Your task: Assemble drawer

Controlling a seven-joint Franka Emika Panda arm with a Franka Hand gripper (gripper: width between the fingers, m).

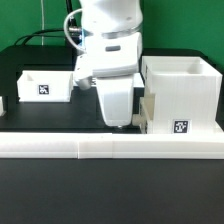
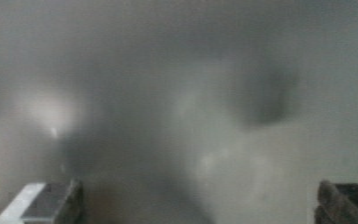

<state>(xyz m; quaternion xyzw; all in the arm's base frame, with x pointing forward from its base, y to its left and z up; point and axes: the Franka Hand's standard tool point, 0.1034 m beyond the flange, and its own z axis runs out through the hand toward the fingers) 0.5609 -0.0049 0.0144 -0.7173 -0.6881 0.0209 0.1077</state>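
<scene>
The drawer's large boxy white housing (image 1: 180, 92) stands at the exterior view's right, a tag on its front. A smaller white tray (image 1: 45, 84) with a tag sits at the left. Another small white part (image 1: 145, 108) shows between the housing and my gripper, partly hidden. My gripper (image 1: 118, 122) is lowered close to the table, just left of the housing, behind the border wall. In the wrist view the fingertips (image 2: 43, 205) stand wide apart at the frame's edges, so the gripper (image 2: 202, 205) is open. A blurred grey-white surface fills the space between them; I cannot tell what it is.
The long low white border wall (image 1: 110, 147) runs across the front of the black table. A small white piece (image 1: 2, 103) shows at the far left edge. Black cables (image 1: 45, 38) lie at the back left.
</scene>
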